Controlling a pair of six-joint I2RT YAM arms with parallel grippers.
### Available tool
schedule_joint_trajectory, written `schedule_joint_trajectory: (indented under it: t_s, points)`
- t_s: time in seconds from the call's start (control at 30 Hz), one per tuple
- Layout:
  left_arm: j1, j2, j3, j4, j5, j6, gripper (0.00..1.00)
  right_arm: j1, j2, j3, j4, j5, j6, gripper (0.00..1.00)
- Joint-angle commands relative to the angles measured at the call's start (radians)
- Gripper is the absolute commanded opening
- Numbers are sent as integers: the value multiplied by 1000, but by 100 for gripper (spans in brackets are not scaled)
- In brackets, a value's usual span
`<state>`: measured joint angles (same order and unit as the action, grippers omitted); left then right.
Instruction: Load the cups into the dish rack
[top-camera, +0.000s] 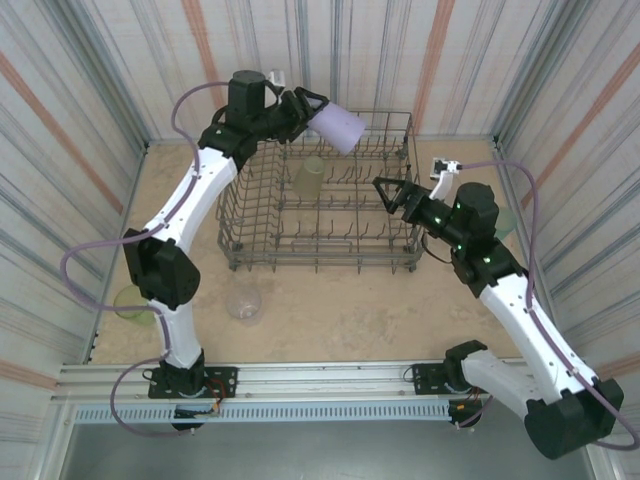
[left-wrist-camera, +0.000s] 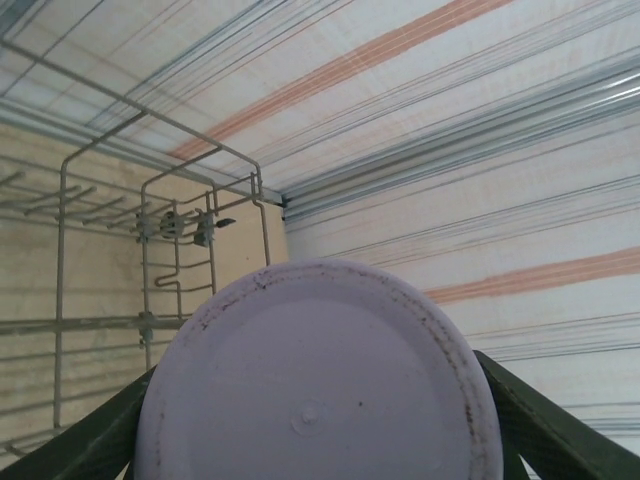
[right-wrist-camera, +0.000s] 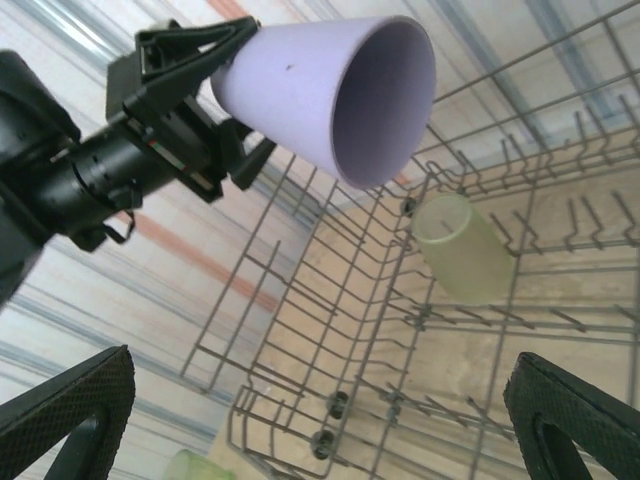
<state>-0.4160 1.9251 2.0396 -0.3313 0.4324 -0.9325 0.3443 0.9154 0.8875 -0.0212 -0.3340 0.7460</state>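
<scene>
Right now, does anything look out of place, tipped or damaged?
Nothing damaged or spilled. The left end effector holds the lavender cup sideways above the dish rack's far rim; a clear cup and two green cups sit outside.

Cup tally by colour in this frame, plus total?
Lavender plastic tumbler, gripped by the left fingers: 1
Olive-yellow translucent tumbler, inside the grey wire dish rack: 1
Clear tumbler, on the beige table: 1
Bright green tumbler, on the table: 1
Pale green tumbler, partly behind the right arm: 1
Total: 5 cups visible
</scene>
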Motion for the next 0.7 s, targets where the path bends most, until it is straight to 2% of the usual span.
schedule_joint_trajectory:
  t_s: [0.0,0.33,0.67]
  points:
    - [-31,53,113,-138,-74,190,7,-10,-61,-13,-110,76,-62,99]
    - [-79,249,375,-290,-231,406,8,-15,-149,-16,-353,220,-128,99]
    - [-106,369,474,-267,-319,614,8,-15,-222,-62,-421,316,-158,99]
